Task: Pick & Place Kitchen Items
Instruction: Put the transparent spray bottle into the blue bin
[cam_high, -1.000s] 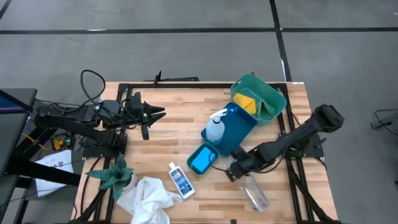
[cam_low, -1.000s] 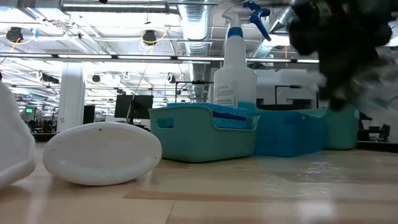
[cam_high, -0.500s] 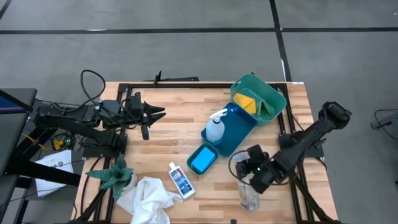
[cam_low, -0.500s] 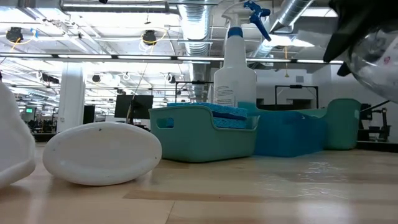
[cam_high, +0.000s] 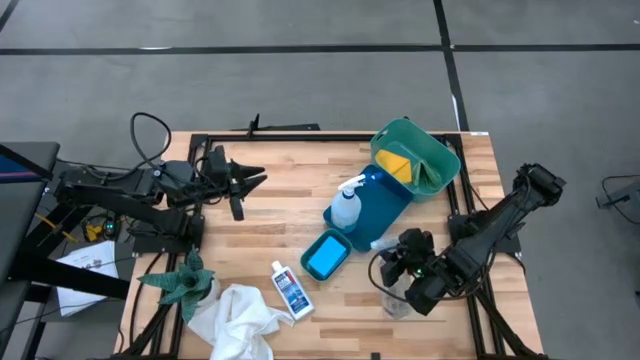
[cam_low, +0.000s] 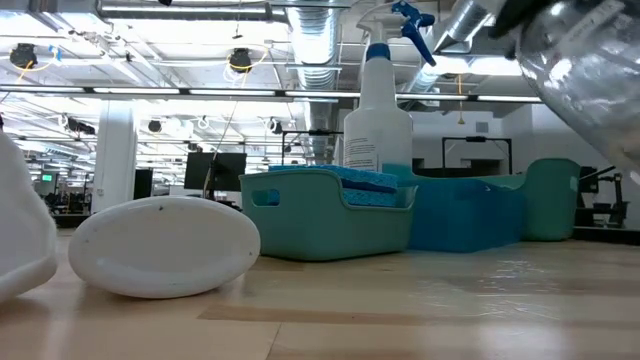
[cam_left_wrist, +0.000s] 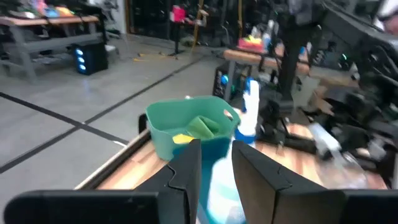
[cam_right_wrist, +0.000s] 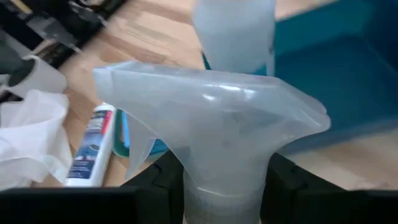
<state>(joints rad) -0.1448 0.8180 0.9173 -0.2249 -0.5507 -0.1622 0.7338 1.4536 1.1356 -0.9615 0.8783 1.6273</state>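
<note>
Lifted off the table since a second ago: clear bottle (cam_high: 396, 303), then lying near the front right edge, now hanging pinched in the right gripper (cam_high: 405, 285), held by the neck between the fingers (cam_right_wrist: 163, 175) in the right wrist view. Looming large at upper right in the low view. Left gripper (cam_high: 247, 182) waiting unchanged over the rear left part of the table (cam_high: 280, 215), fingers (cam_left_wrist: 186, 163) standing slightly apart, holding nothing.

Showing no readable writing: small white bottle (cam_high: 291, 290) carrying a blue label, print too small to make out. Counting: one spray bottle (cam_high: 346, 207) standing in the blue bin (cam_high: 385, 200), one blue sponge (cam_high: 323, 259) in the small teal tray (cam_high: 346, 244), one yellow pad (cam_high: 395, 163) in the green bin (cam_high: 440, 155), one white cloth (cam_high: 236, 318) at the front left, one green plant (cam_high: 180, 280) beside it.
</note>
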